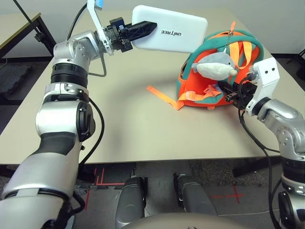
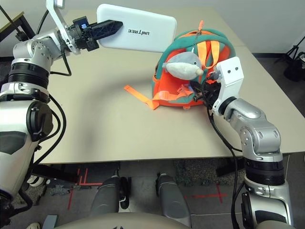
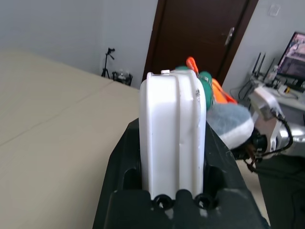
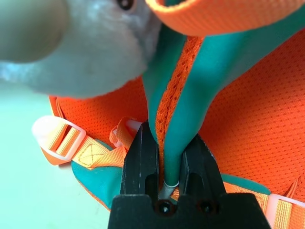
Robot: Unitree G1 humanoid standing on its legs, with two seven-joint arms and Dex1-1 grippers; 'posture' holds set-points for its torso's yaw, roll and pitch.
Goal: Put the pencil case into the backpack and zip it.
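The white pencil case point(image 1: 176, 33) hangs in the air over the far part of the table, lettering facing me, with my left gripper point(image 1: 145, 29) shut on its left end. Its right end reaches the top of the orange backpack point(image 1: 200, 95), which stands at the right with teal trim and a grey plush fish point(image 1: 217, 66) on its front. In the left wrist view the pencil case point(image 3: 174, 119) stands edge-on between my black fingers point(image 3: 121, 162). My right gripper point(image 1: 228, 91) is at the backpack's right side, shut on a fold of its teal trim point(image 4: 190, 109).
A loose orange strap point(image 1: 164, 97) trails from the backpack onto the beige table point(image 1: 119, 129). Bare tabletop lies to the left and front of the backpack. A beige side table point(image 1: 19, 33) stands beyond the far left corner.
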